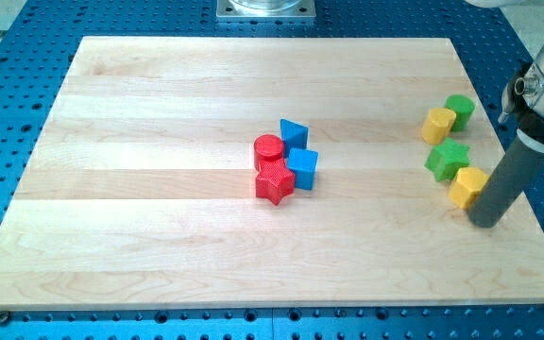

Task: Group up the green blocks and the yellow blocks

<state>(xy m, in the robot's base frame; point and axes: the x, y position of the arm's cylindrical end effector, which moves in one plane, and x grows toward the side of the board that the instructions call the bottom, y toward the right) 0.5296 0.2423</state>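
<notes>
The tip (485,223) of the dark rod is seen resting on the wooden board (159,236) near its edge at the view's right; no jaws are fitted, so nothing is gripped, and the rod is judged to be pressing against, or standing just beside, the nearest block. That block, a yellow block (467,186) of faceted shape, is located immediately to the view's left of the tip and slightly above it. A green star-shaped block (447,159) is found just beyond it, apparently touching it. Further toward the view's top from the tip, a second yellow block (437,125) and a green rounded block (459,110) are set side by side in contact. The task is judged to be largely complete: all four green and yellow blocks are gathered in one loose cluster, and only the small gap between the upper pair and the lower pair remains to be closed. Well apart from the tip, toward the view's left, a red cylinder (269,148), a red star-shaped block (274,181) and two blue blocks (294,133) (302,167) are bunched together. The blocks appear to be moulded, matte plastic with smooth sides; the board is pale, smooth, planked wood.
</notes>
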